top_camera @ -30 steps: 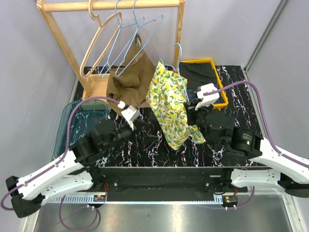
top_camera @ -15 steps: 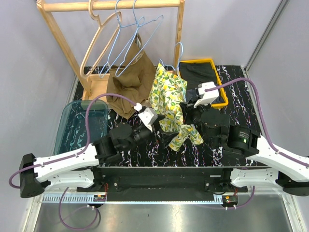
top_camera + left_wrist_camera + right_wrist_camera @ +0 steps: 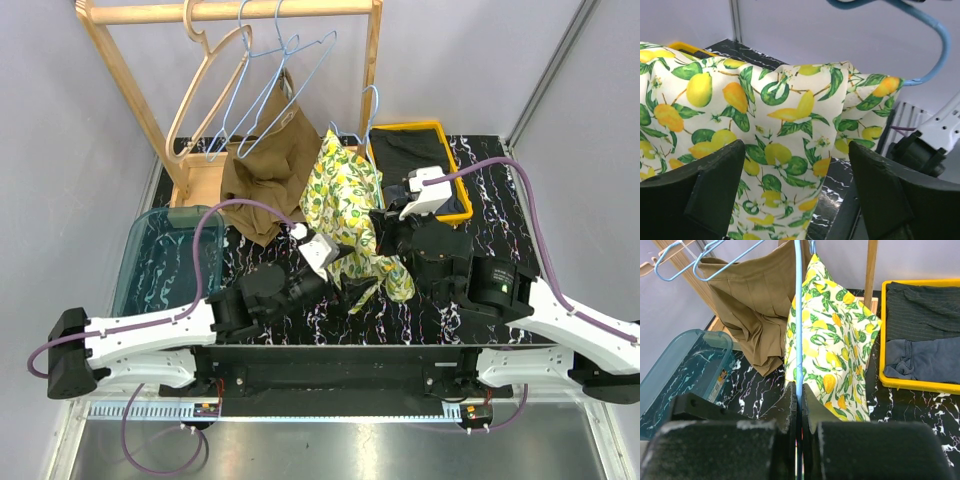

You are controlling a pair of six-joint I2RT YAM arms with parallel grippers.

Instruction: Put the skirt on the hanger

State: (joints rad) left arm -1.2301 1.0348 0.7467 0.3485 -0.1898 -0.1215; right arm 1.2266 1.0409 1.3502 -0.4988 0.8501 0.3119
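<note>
From above, the skirt [image 3: 348, 195] is draped on the blue hanger [image 3: 371, 100], just beside the yellow tray [image 3: 405, 127] on its side toward the brown garment [image 3: 268, 160]. Its lower folds sag toward the tabletop [image 3: 490, 165]. My right tool [image 3: 390, 218] sits at the tray's near corner and keeps the hanger up so the cloth can hang free. My left tool [image 3: 358, 288] is under the hem, farther from the tray, placed to gather that loose end.

In the left wrist view, my left tool [image 3: 795, 150] is spread wide. The lemon-print skirt [image 3: 780, 125] lies in the gap between its jaws, not pinched by them. The hanger's wire [image 3: 935, 40] curves above, away from the tray side.

In the right wrist view, my right tool [image 3: 799, 395] is clenched on the hanger's blue wire [image 3: 798, 315], which runs straight up from it. The skirt [image 3: 832, 340] hangs off that wire, touching the tray's rim [image 3: 940, 385]. I judge it is on but bunched, so it needs straightening.
</note>
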